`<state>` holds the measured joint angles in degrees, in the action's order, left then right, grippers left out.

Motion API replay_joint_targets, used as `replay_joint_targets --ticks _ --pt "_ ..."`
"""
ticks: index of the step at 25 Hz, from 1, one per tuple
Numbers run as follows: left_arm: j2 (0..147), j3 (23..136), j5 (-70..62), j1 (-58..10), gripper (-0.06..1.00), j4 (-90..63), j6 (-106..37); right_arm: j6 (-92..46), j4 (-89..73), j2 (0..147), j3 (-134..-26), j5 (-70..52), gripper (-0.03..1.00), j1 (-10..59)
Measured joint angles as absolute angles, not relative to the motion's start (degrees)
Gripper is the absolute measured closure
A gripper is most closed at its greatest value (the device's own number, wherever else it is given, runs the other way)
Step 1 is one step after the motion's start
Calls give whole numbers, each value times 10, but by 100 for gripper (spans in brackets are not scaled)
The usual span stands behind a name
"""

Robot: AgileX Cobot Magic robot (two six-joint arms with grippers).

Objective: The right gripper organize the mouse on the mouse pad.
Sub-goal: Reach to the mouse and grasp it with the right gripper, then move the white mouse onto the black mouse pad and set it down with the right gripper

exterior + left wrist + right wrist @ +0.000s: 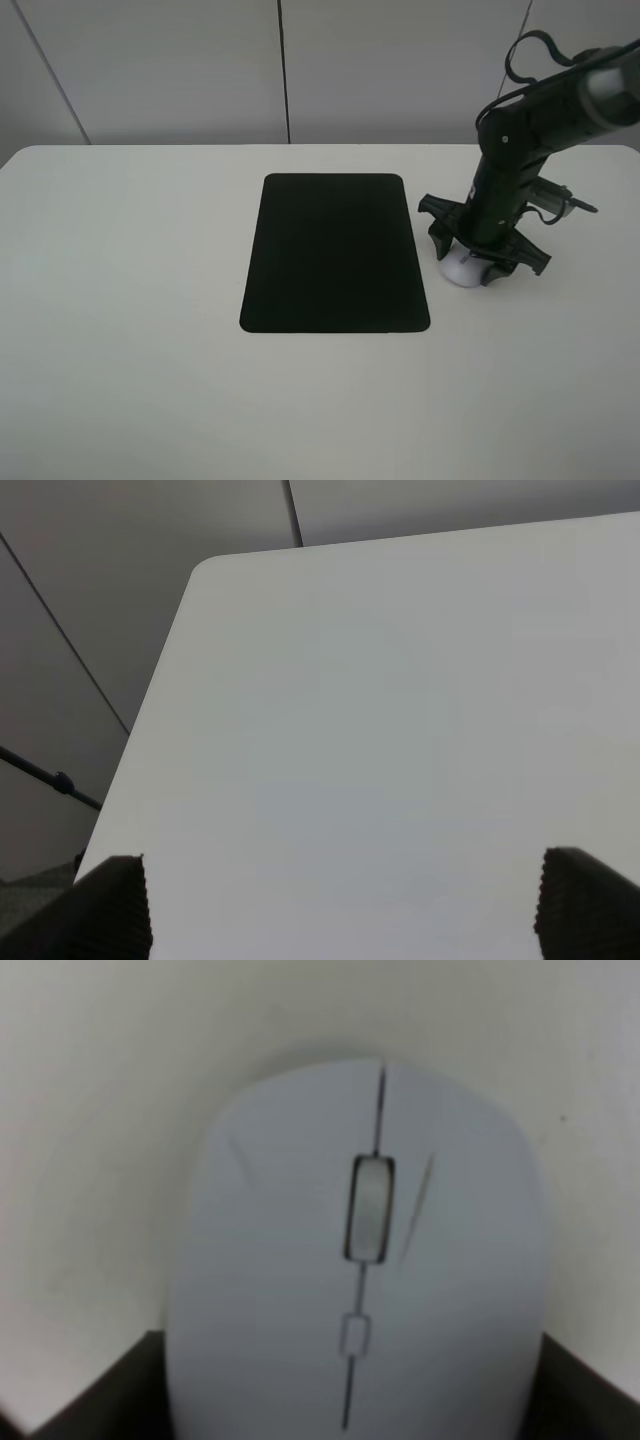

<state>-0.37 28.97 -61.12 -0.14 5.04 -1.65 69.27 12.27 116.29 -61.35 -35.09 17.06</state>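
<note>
The white mouse (459,270) lies on the white table just right of the black mouse pad (335,255), clear of the pad's right edge. My right gripper (483,252) is lowered over the mouse, with its dark fingers on either side of it. In the right wrist view the mouse (360,1270) fills the frame, grey scroll wheel up, and the dark fingers (100,1400) show at the lower corners close against its sides, spread wide. My left gripper (340,910) is open and empty over bare table; it does not show in the exterior view.
The white table (130,300) has a rounded far-left corner (205,570). A grey panelled wall stands behind it. The right arm (540,110) with black cables reaches in from the upper right.
</note>
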Motion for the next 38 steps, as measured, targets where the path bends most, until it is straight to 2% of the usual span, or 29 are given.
replay_joint_targets --ticks 24,32,38 --pt "-4 290 -611 -1 16 50 -17 693 120 1163 -614 -350 35 171" --pt "-4 290 -611 -1 16 50 -17 691 162 1115 -614 -369 35 171" --pt "-4 290 -611 -1 16 51 -17 628 196 1089 -614 -393 35 201"
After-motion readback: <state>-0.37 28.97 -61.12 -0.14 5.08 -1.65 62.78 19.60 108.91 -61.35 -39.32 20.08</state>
